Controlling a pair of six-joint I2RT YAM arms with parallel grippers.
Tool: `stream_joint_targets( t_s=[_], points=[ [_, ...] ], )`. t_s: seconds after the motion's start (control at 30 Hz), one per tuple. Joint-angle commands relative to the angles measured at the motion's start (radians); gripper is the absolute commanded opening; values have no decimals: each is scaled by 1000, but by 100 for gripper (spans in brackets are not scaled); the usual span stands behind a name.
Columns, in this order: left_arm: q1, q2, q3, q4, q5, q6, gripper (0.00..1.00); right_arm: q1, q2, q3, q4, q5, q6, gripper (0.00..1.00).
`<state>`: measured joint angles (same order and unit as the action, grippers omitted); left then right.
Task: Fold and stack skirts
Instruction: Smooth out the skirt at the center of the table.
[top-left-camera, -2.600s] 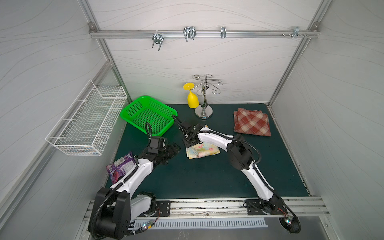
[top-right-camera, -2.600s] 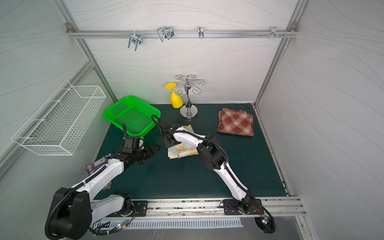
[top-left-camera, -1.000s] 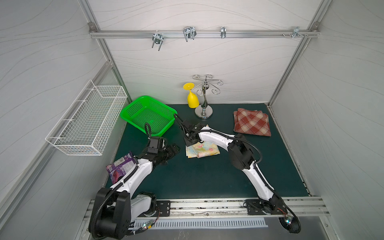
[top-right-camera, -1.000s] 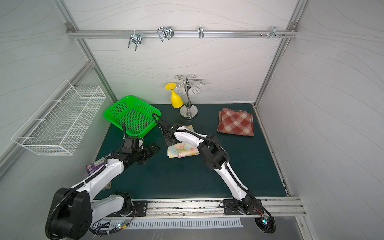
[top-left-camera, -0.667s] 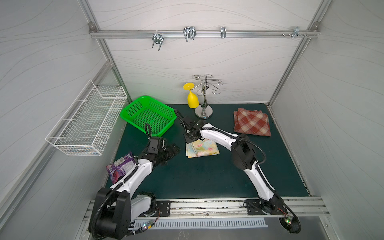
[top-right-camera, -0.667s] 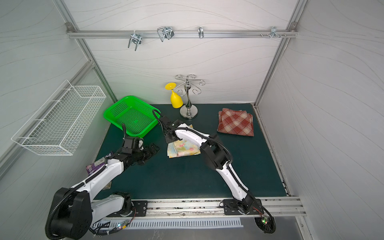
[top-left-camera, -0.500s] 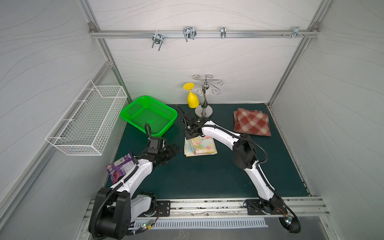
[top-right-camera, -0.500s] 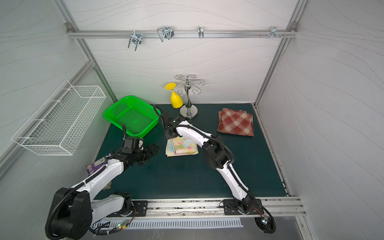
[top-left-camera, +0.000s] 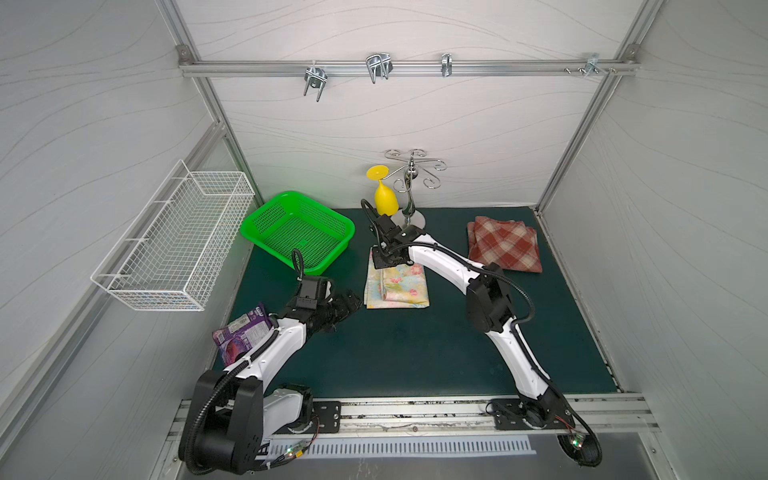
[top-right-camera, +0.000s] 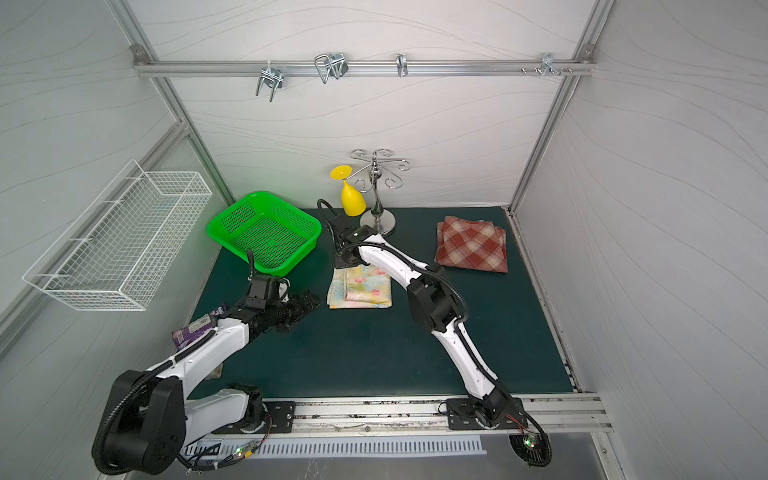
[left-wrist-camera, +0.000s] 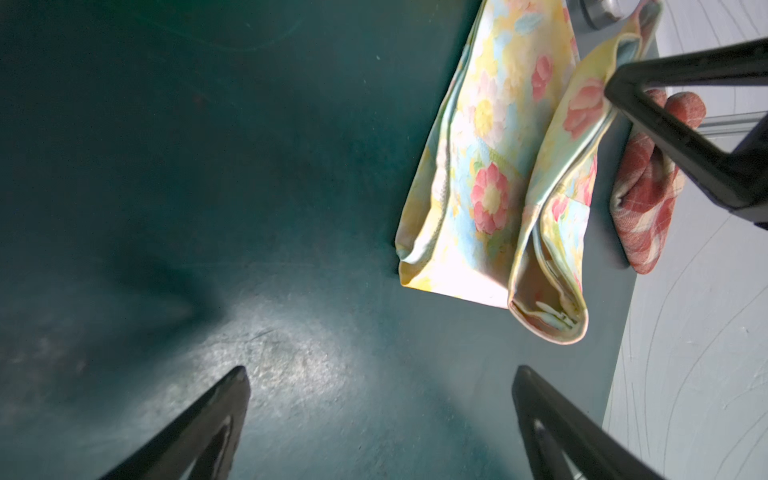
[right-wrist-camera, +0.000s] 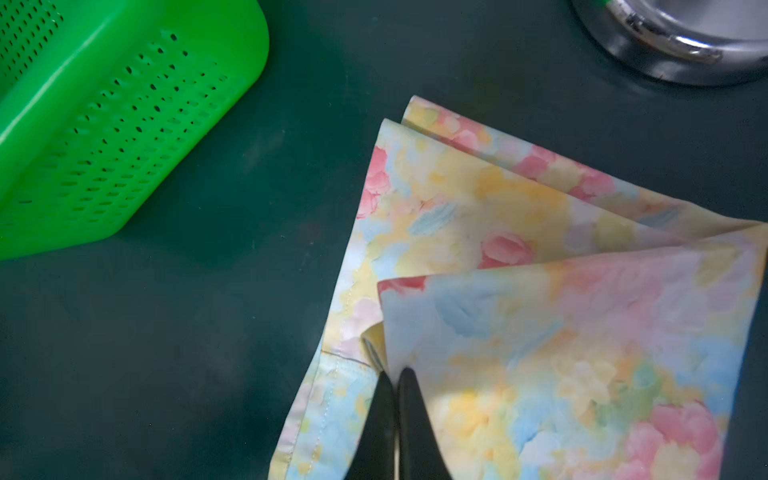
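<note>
While pinching the far hem of the floral skirt (top-left-camera: 399, 286) in the right gripper (right-wrist-camera: 392, 376) (jaws clenched flat on the cloth), draws that hem back from a second ago, squaring the once-skewed bundle just beside the green basket (right-wrist-camera: 124, 124). Leaves the plaid skirt (top-left-camera: 505, 245) folded well apart from the basket, unstacked. Holds the left gripper (top-left-camera: 347, 303) splayed and empty near the basket's front.
</note>
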<state>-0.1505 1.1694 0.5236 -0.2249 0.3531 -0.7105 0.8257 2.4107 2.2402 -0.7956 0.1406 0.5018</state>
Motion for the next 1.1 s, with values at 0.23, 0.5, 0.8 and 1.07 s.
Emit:
stream_joint_targets(
  t_s=[0.23, 0.5, 0.8, 1.07],
  points=[
    [5, 4, 6, 30, 22, 19, 99, -3, 70, 34, 2, -59, 68, 0],
    [6, -23, 26, -5, 24, 19, 99, -4, 66, 32, 56, -82, 90, 10],
    [6, -99, 35, -65, 25, 27, 99, -30, 62, 73, 50, -50, 49, 38],
    [6, -155, 77, -105, 46, 37, 99, -39, -92, -24, 106, -39, -14, 93]
  ],
)
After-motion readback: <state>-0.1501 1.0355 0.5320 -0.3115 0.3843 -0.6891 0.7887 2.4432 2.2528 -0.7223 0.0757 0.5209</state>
